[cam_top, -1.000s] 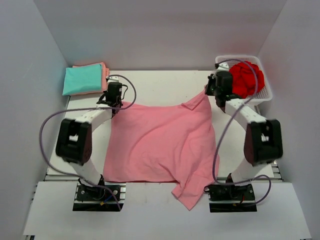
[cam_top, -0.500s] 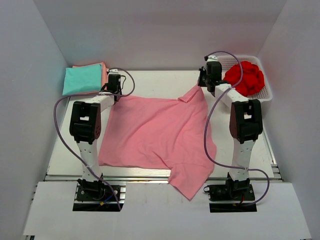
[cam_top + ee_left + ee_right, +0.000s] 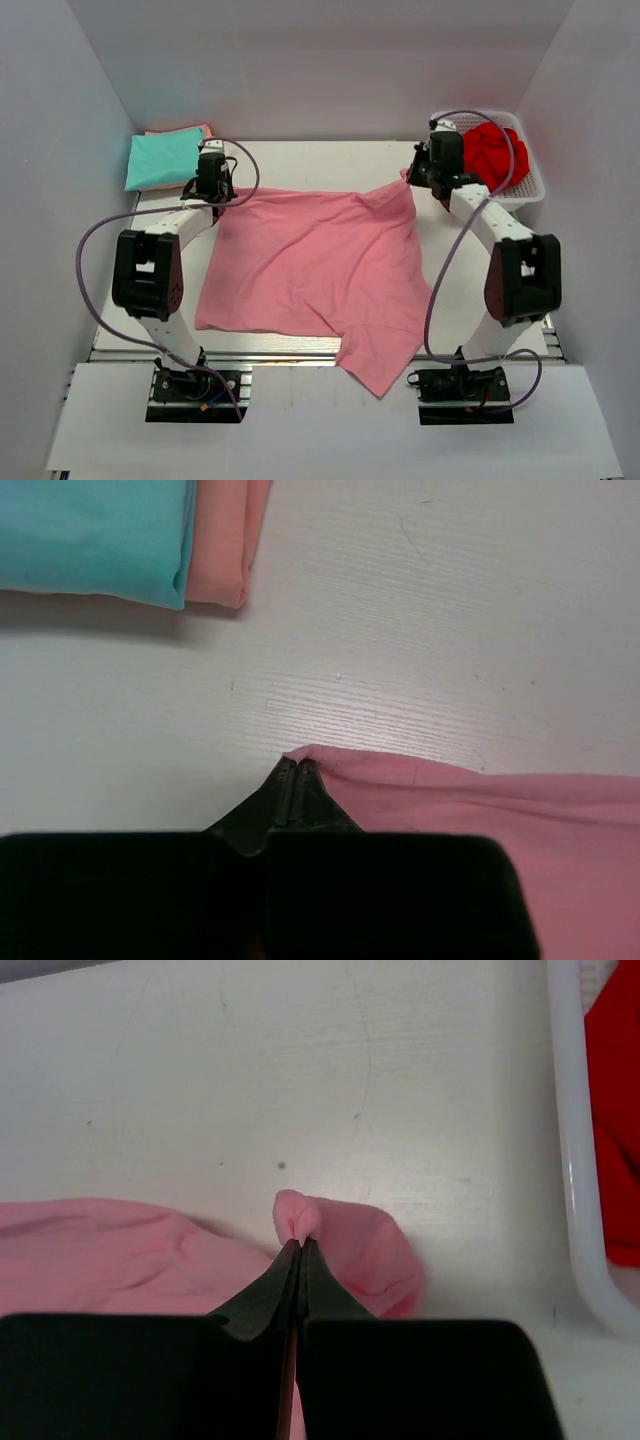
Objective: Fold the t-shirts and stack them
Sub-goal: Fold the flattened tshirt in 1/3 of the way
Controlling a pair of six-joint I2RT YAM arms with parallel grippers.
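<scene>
Fingers (image 3: 283, 798) of the left gripper (image 3: 296, 768) were shut tight on the far-left corner of the pink t-shirt (image 3: 315, 265). The right gripper (image 3: 300, 1245) was likewise clamped on the far-right corner, with a small nub of cloth pinched up above its tips. Between the 2 grippers the shirt's far edge ran almost straight. The body lay spread on the table (image 3: 320, 160), rumpled at the near right, where 1 flap hung over the near edge.

Step judged: spreading the shirt flat, no fold begun. Next move probably calls for both corners to be set down evenly and the overhanging flap drawn back onto the table before any fold.

Surroundings: folded teal t-shirt (image 3: 163, 160) lay on the salmon-orange t-shirt (image 3: 225, 540) at the far left, near the left gripper but apart from it. White mesh basket (image 3: 535, 188) holding crumpled red cloth (image 3: 495, 150) stood just beside the right gripper, so little room for a wider stretch on that side.
</scene>
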